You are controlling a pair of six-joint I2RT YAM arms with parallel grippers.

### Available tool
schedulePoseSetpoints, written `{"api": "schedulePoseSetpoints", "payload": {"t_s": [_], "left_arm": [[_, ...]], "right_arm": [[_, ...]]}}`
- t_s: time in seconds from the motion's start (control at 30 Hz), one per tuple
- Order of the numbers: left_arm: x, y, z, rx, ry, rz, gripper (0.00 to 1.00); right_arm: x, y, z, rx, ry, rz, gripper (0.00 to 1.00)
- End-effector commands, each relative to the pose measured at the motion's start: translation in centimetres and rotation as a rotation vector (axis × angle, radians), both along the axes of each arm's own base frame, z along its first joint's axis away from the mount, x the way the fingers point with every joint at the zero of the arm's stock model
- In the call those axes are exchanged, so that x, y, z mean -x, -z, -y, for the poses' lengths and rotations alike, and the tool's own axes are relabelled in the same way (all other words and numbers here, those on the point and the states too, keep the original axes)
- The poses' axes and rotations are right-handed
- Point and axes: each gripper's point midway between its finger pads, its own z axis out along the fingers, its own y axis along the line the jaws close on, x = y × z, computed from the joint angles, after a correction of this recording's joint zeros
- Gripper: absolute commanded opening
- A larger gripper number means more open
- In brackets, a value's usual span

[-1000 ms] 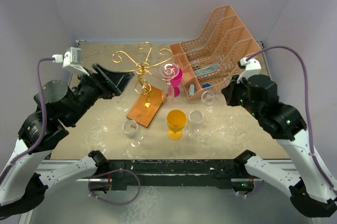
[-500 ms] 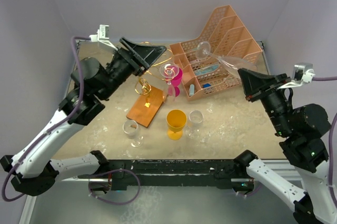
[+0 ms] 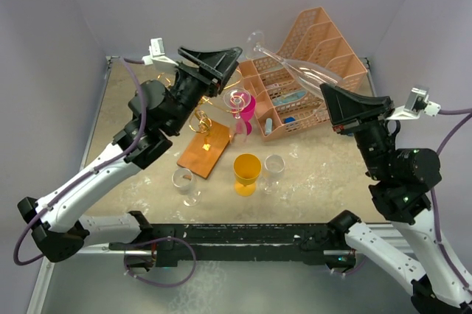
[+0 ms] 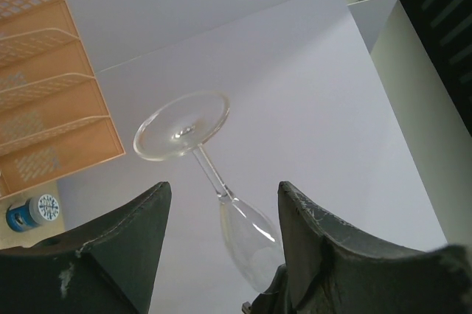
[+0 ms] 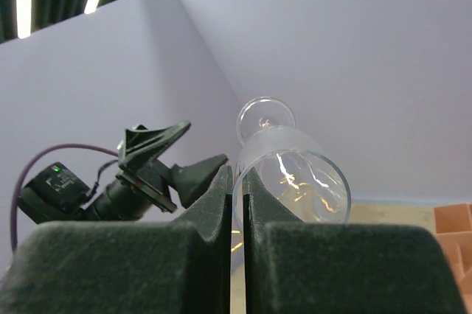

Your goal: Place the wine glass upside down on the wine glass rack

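The right gripper (image 3: 328,96) is raised above the table's (image 3: 324,174) far right part. Its jaws are pinched on the bowl wall at the rim of the wine glass (image 3: 313,72). The glass lies nearly level in the air over the organiser (image 3: 313,30), with its foot pointing to the far left. The left gripper (image 3: 232,63) hangs high near the far edge, jaws spread and empty, facing that foot. The rack (image 3: 204,148) stands left of centre, its top partly hidden by the left arm.
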Motion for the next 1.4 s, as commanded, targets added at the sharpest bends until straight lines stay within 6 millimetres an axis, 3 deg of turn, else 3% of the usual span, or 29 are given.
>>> {"api": "schedulePoseSetpoints", "payload": {"t_s": [0.0,0.33,0.63,0.9,1.17,1.23,1.27,1.37], "left_arm": [[0.5,-1.9,0.4,0.083,-0.003,0.023,0.57],[0.5,-2.1,1.2,0.111,-0.02,0.035,0.57],[-0.8,-2.3,-0.3,0.126,-0.132,0.031,0.49],[-0.8,-2.9,-1.5,0.167,-0.173,0.042,0.29],[-0.6,-3.2,-1.7,0.163,-0.179,0.057,0.0],[-0.5,-3.4,-2.0,0.15,-0.188,0.067,0.0],[-0.4,-3.5,-2.1,0.142,-0.192,0.071,0.0],[-0.3,-3.9,-2.6,0.1,-0.212,0.08,0.0]], "right_arm": [[1.4,-4.2,0.0,-0.166,-0.078,0.127,0.0],[0.5,-4.1,-2.9,-0.217,-0.218,0.13,0.0],[1.0,-3.4,-4.5,-0.252,-0.345,0.123,0.0],[1.6,-2.8,-5.5,-0.249,-0.42,0.107,0.0],[1.9,-2.1,-6.8,-0.222,-0.495,0.08,0.0],[1.4,-0.8,-7.1,-0.21,-0.492,0.043,0.0],[1.1,-0.4,-7.1,-0.212,-0.484,0.024,0.04],[0.7,0.5,-6.7,-0.211,-0.451,-0.017,0.3]]}}
